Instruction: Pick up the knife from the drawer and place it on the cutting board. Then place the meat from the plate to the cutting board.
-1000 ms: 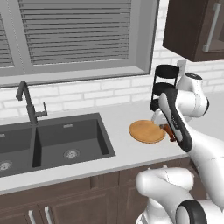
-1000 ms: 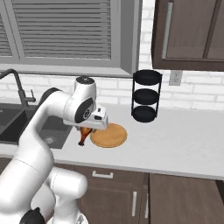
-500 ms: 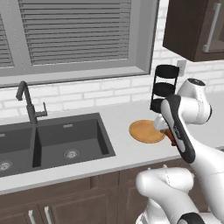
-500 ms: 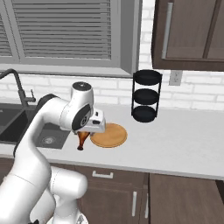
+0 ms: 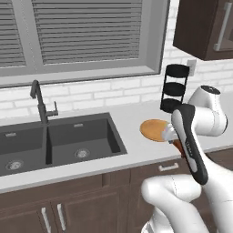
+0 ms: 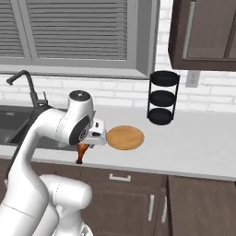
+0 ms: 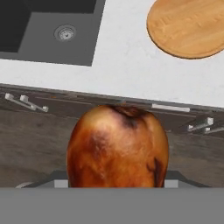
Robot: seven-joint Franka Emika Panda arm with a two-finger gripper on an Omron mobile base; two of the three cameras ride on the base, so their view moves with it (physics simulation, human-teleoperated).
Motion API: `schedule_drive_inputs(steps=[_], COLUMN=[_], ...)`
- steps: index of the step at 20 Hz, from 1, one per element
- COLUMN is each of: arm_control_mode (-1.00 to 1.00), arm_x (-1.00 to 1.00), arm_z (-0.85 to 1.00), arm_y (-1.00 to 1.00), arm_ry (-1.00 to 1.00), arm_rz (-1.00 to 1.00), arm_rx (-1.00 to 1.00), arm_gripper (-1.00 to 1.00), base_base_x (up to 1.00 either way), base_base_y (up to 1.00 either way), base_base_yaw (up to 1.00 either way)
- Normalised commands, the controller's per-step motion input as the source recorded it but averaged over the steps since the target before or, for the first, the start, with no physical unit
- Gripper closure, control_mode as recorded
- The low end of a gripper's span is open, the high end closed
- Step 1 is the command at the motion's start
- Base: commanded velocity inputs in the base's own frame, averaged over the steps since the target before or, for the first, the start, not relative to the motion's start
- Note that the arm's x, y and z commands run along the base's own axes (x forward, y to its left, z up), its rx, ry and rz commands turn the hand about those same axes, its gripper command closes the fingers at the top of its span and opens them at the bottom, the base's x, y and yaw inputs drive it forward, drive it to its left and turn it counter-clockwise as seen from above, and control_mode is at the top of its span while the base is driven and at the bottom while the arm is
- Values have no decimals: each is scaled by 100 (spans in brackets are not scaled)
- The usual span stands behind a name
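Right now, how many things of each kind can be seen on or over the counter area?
Meat, held in the jaws: 1
Plate, bare: 1
Black tiered rack: 1
Faucet: 1
Sink, two basins: 1
Total: 5

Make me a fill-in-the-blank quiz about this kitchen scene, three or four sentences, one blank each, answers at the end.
1. The gripper is holding the ____.
2. The round tan plate lies on the counter and has ____ on it.
3. The black three-tier rack stands against the ____ wall behind the plate.
4. The faucet stands behind the dark double ____.

Answers: meat; nothing; brick; sink
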Motion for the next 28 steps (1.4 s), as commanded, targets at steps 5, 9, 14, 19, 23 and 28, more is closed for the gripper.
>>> schedule_drive_inputs(steps=[5, 9, 14, 19, 23, 28], arm_control_mode=[100, 100, 100, 100, 100, 100], arm_x=[0, 0, 0, 0, 0, 0], arm_z=[0, 0, 0, 0, 0, 0], arm_y=[0, 0, 0, 0, 0, 0], arm_ry=[0, 0, 0, 0, 0, 0], arm_rz=[0, 0, 0, 0, 0, 0], arm_rx=[0, 0, 0, 0, 0, 0], arm_gripper=[100, 100, 100, 100, 100, 100], base_base_x=[-53, -39, -15, 0, 9, 30], base_base_y=[100, 100, 100, 100, 100, 89], base_base_yaw=[0, 0, 0, 0, 5, 10])
